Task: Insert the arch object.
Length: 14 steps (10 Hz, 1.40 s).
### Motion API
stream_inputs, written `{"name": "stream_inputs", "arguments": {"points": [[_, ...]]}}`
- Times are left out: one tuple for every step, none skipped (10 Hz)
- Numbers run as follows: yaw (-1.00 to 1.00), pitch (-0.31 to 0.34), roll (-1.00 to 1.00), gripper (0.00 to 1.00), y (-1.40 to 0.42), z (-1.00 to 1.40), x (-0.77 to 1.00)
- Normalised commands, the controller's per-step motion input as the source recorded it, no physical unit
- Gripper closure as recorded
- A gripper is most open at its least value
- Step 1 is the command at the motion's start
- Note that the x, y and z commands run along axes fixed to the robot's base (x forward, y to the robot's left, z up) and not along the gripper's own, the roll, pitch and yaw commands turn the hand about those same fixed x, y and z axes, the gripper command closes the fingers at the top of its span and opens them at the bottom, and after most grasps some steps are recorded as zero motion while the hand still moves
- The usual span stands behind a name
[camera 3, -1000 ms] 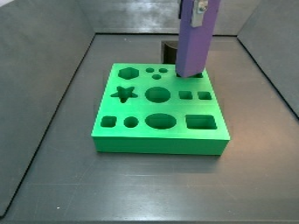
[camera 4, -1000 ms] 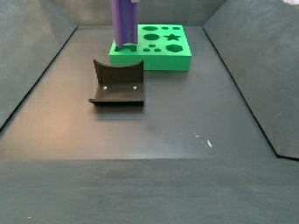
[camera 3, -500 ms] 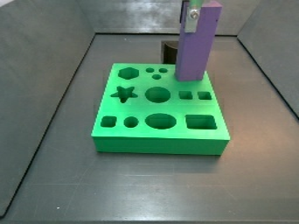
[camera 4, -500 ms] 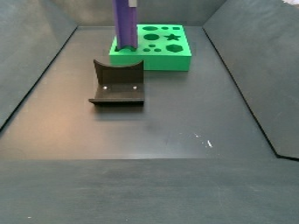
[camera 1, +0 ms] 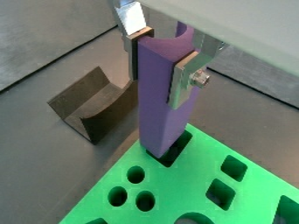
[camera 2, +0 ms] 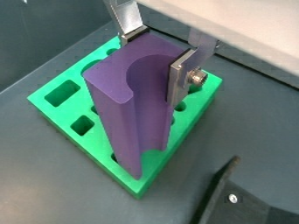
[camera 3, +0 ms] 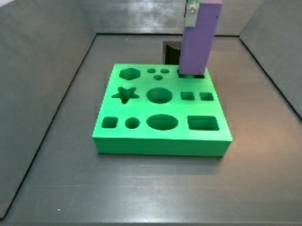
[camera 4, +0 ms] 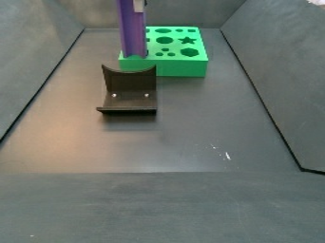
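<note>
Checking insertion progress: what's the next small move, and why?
Probably ease sideways over the slot before lowering. The end effector grips the purple arch object upright, with its lower end just off a slot in the green board and most of its length above.

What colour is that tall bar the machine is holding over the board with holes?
Purple. The tall bar, clamped in the tool above the green board, shows best in a wrist view.
</note>
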Motion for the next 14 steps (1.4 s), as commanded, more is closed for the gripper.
{"name": "stream_inputs", "arguments": {"points": [[0.09,0.0,0.0,1.0,-0.07,-0.12,0.0],[0.35,-0.033,-0.12,1.0,-0.17,-0.03,0.0],[0.28,-0.004,-0.16,1.0,-0.19,0.0,0.0],[0.25,-0.001,-0.15,1.0,-0.15,0.0,0.01],[0.24,-0.003,-0.15,1.0,-0.16,-0.04,0.05],[0.0,-0.037,-0.08,1.0,-0.1,-0.22,0.17],[0.0,-0.049,-0.04,1.0,-0.05,-0.28,0.07],[0.02,-0.06,0.0,1.0,0.0,-0.31,0.0],[0.03,-0.057,0.04,1.0,0.0,-0.4,0.0],[0.0,-0.027,0.11,1.0,0.0,-0.45,0.0],[0.0,0.0,0.11,1.0,0.0,-0.43,0.0],[0.0,0.0,0.08,1.0,0.0,-0.36,0.0],[0.0,0.0,0.01,1.0,0.0,-0.26,0.0],[0.0,0.0,0.0,1.0,0.0,-0.1,0.0]]}}
